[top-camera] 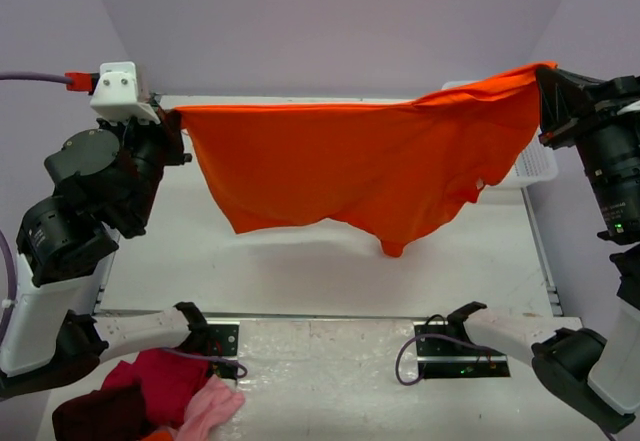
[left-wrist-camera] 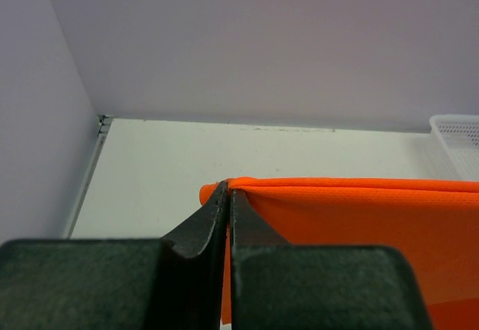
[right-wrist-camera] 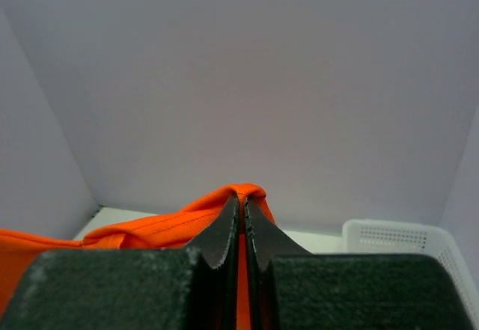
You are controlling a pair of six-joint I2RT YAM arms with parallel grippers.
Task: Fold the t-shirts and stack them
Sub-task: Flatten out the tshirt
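Observation:
An orange t-shirt (top-camera: pixel 370 161) hangs spread in the air above the white table, stretched between my two grippers. My left gripper (top-camera: pixel 172 113) is shut on its left corner; the wrist view shows the cloth (left-wrist-camera: pixel 359 218) pinched between the jaws of that gripper (left-wrist-camera: pixel 227 189). My right gripper (top-camera: pixel 542 73) is shut on the right corner, held higher; its wrist view shows the cloth (right-wrist-camera: pixel 150 229) bunched over the tips of the gripper (right-wrist-camera: pixel 242 200). The shirt's lower edge hangs uneven, lowest near the middle right. No neck label shows.
A white mesh basket (top-camera: pixel 535 166) stands at the back right, partly behind the shirt; it also shows in the left wrist view (left-wrist-camera: pixel 458 139) and the right wrist view (right-wrist-camera: pixel 404 236). A heap of red, maroon and pink clothes (top-camera: pixel 160 396) lies at the front left by the arm base.

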